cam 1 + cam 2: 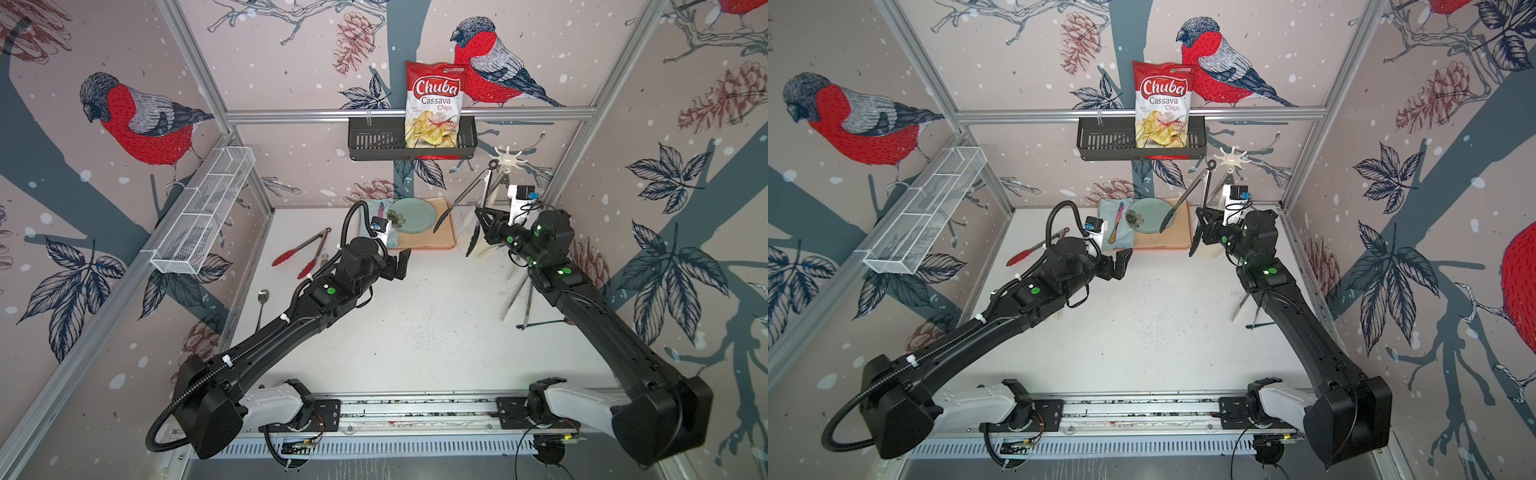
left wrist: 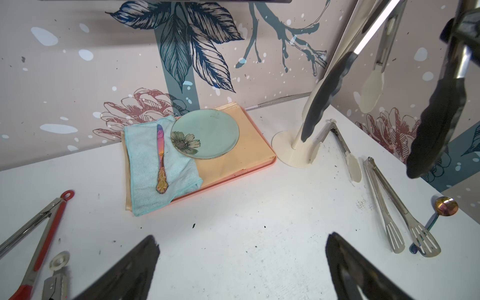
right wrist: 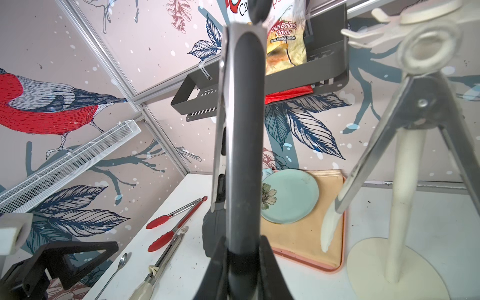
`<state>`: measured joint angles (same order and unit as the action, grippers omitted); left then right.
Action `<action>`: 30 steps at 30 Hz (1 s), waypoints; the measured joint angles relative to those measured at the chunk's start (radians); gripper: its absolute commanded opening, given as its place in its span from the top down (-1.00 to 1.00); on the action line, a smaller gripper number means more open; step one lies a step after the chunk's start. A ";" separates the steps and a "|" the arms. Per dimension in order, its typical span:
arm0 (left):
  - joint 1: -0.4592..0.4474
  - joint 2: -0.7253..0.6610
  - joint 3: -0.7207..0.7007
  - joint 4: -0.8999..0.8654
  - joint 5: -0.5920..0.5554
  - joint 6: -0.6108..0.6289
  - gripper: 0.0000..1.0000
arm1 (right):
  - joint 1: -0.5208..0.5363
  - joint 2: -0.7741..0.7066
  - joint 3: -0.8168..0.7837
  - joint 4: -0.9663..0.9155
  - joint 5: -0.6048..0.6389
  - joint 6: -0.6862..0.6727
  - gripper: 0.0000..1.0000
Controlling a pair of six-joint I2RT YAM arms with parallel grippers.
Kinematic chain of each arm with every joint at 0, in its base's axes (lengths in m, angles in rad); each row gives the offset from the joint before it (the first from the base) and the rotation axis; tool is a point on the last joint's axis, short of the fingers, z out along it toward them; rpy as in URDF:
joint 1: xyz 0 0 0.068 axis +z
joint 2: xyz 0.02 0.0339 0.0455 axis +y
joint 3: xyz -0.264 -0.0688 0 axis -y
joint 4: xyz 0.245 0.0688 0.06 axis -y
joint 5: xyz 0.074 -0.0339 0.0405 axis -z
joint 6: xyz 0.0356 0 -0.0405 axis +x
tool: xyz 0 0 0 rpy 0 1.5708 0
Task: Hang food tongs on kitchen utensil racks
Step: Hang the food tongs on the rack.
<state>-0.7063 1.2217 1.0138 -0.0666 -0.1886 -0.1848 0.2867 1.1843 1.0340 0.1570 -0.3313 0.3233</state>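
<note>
1. We see the right gripper pinching one arm of the black-tipped tongs, held clear of the table.
2. Their loop is just beside the crown of the rack, at its 9 o'clock in both top views.
3. The rack stands at the table's 1 o'clock, white-tipped tongs hanging from it.
4. The left gripper is spread wide, empty.
5. The red tongs lie at 10 o'clock, the steel tongs at 3 o'clock.

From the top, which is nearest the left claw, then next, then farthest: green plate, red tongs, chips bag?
1. Green plate, on the tray just beyond the left claw.
2. Red tongs, on the table to its left.
3. Chips bag, up in the black basket.
</note>
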 measured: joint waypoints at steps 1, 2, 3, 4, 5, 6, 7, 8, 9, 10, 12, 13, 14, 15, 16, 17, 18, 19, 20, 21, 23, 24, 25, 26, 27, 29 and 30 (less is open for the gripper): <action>0.003 -0.002 -0.006 -0.002 -0.002 -0.002 -0.98 | -0.009 0.002 0.000 0.002 -0.003 0.002 1.00; 0.004 -0.006 -0.016 0.001 -0.004 -0.004 -0.97 | -0.018 0.005 0.000 0.001 -0.003 0.011 1.00; 0.007 -0.010 -0.028 0.001 -0.006 -0.010 -0.98 | -0.027 0.009 0.000 0.003 -0.006 0.019 1.00; 0.010 -0.010 -0.035 -0.003 -0.006 -0.014 -0.97 | -0.035 0.013 0.000 0.005 -0.014 0.018 1.00; 0.012 -0.010 -0.043 -0.004 -0.007 -0.021 -0.97 | -0.047 0.019 0.000 0.007 -0.020 0.020 1.00; 0.014 -0.010 -0.048 -0.007 -0.010 -0.026 -0.97 | -0.056 0.024 0.000 0.007 -0.026 0.021 1.00; 0.016 -0.010 -0.051 -0.007 -0.014 -0.027 -0.98 | -0.063 0.029 0.000 0.006 -0.032 0.022 1.00; 0.016 -0.010 -0.053 -0.006 -0.014 -0.030 -0.97 | -0.071 0.034 -0.001 0.006 -0.040 0.024 1.00; 0.016 -0.010 -0.055 -0.006 -0.015 -0.034 -0.98 | -0.078 0.039 -0.001 0.007 -0.044 0.026 1.00; 0.016 -0.010 -0.057 -0.006 -0.015 -0.037 -0.98 | -0.080 0.043 -0.001 0.008 -0.048 0.028 1.00; 0.016 -0.010 -0.060 -0.007 -0.017 -0.044 -0.97 | -0.087 0.055 0.000 0.015 -0.057 0.042 1.00; 0.016 -0.010 -0.060 -0.007 -0.017 -0.044 -0.98 | -0.087 0.061 0.000 0.014 -0.062 0.043 1.00; 0.016 -0.010 -0.060 -0.007 -0.018 -0.045 -0.97 | -0.087 0.064 0.000 0.013 -0.067 0.043 1.00; 0.017 -0.010 -0.060 -0.007 -0.020 -0.046 -0.97 | -0.087 0.068 0.000 0.013 -0.070 0.043 1.00; 0.017 -0.009 -0.060 -0.007 -0.021 -0.047 -0.97 | -0.089 0.074 0.002 0.016 -0.073 0.045 1.00; 0.017 -0.009 -0.060 -0.007 -0.021 -0.047 -0.97 | -0.089 0.084 0.005 0.024 -0.078 0.046 1.00; 0.017 -0.009 -0.060 -0.007 -0.021 -0.047 -0.97 | -0.089 0.093 0.006 0.026 -0.079 0.046 1.00; 0.017 -0.009 -0.061 -0.007 -0.021 -0.047 -0.97 | -0.089 0.100 0.006 0.024 -0.082 0.047 1.00; 0.017 -0.009 -0.062 -0.007 -0.021 -0.047 -0.97 | -0.089 0.106 0.008 0.021 -0.084 0.048 1.00; 0.017 -0.008 -0.063 -0.007 -0.021 -0.047 -0.97 | -0.089 0.112 0.011 0.020 -0.085 0.049 1.00; 0.017 -0.007 -0.065 -0.007 -0.022 -0.047 -0.97 | -0.090 0.123 0.022 0.022 -0.090 0.049 1.00; 0.018 -0.006 -0.065 -0.007 -0.022 -0.047 -0.97 | -0.091 0.128 0.027 0.022 -0.092 0.049 1.00; 0.018 -0.005 -0.066 -0.007 -0.022 -0.047 -0.97 | -0.092 0.135 0.034 0.023 -0.094 0.049 1.00; 0.018 -0.005 -0.066 -0.007 -0.023 -0.047 -0.97 | -0.093 0.143 0.039 0.023 -0.096 0.049 1.00; 0.018 -0.004 -0.066 -0.007 -0.024 -0.047 -0.97 | -0.095 0.149 0.042 0.023 -0.097 0.050 1.00; 0.018 -0.002 -0.066 -0.007 -0.025 -0.046 -0.97 | -0.099 0.160 0.049 0.022 -0.098 0.050 1.00; 0.018 -0.002 -0.066 -0.007 -0.025 -0.046 -0.97 | -0.100 0.164 0.053 0.023 -0.099 0.050 1.00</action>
<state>-0.6884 1.2198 0.9482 -0.0734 -0.2138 -0.2310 0.1871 1.3479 1.0870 0.1795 -0.4301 0.3733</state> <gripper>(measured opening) 0.985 0.177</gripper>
